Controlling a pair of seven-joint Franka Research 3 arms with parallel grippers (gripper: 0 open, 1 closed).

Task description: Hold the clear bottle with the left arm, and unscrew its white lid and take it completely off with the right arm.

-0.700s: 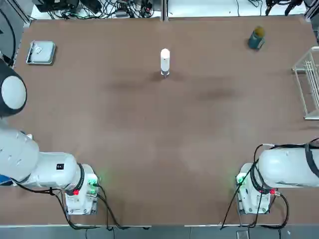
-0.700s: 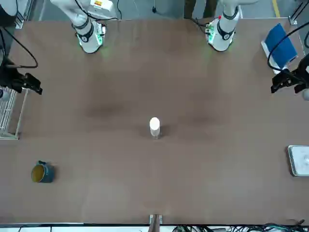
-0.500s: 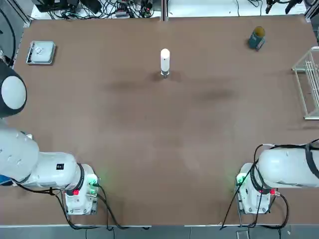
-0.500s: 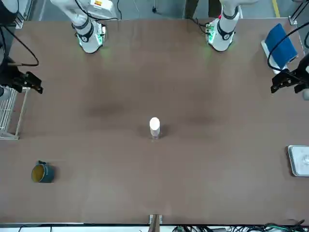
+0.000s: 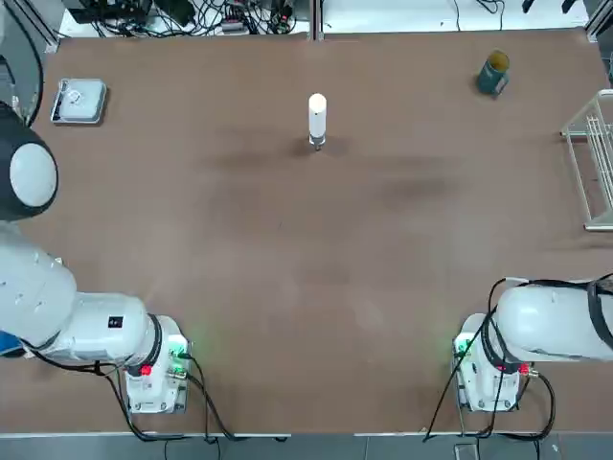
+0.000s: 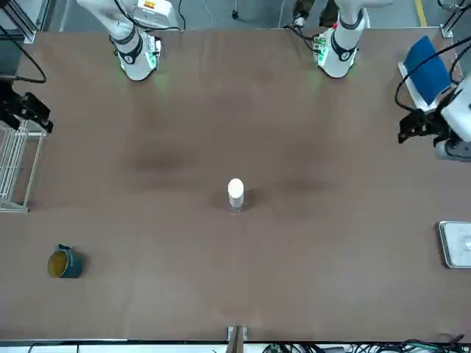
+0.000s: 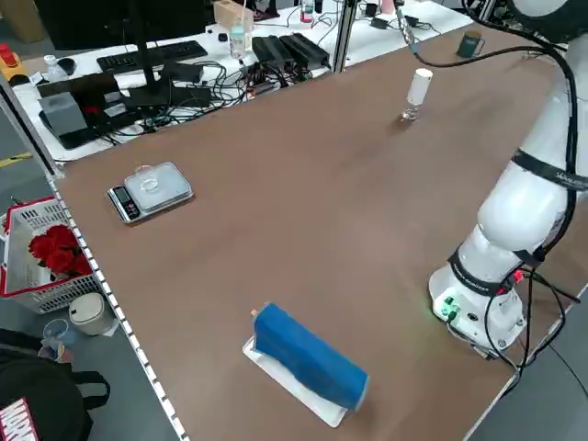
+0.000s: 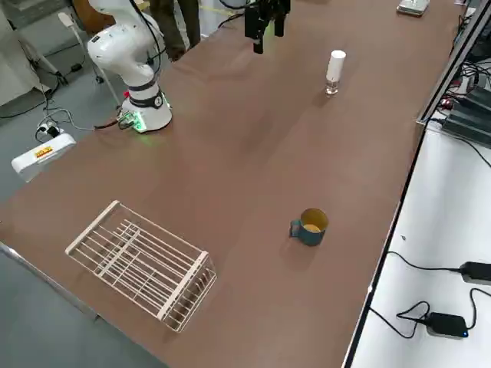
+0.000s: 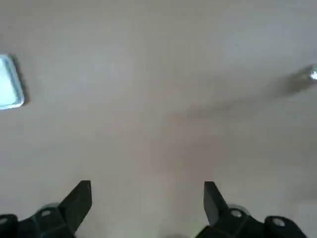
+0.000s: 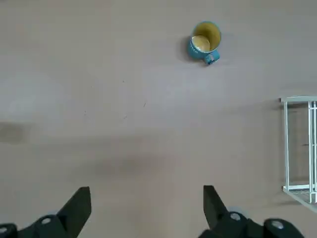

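Top view: the clear bottle (image 5: 317, 142) is stood upright on the brown worktop (image 5: 306, 278), far side, about midway across, with the white lid (image 5: 317, 113) seated on it. A teal mug (image 5: 493, 74) is parked at the far right corner, a wire rack (image 5: 596, 163) at the right edge, a small scale (image 5: 79, 101) at the far left. Only the arm bases, bulky joints and the right hand's fingertips at the top edge are shown here.

Front view: the left hand (image 6: 413, 126) is hung over the robot's left edge of the worktop, the right hand (image 6: 29, 110) over the opposite edge by the rack. Both are well apart from the bottle, which is left alone mid-worktop. A blue roll (image 6: 427, 70) is seen behind the left hand.

Left wrist view: the left hand's fingers (image 9: 79, 201) are spread wide, nothing gripped, bare worktop below.

Right wrist view: same deal, the right hand's fingers (image 10: 79, 204) are spread and nothing is held; mug and rack corner are seen beyond.
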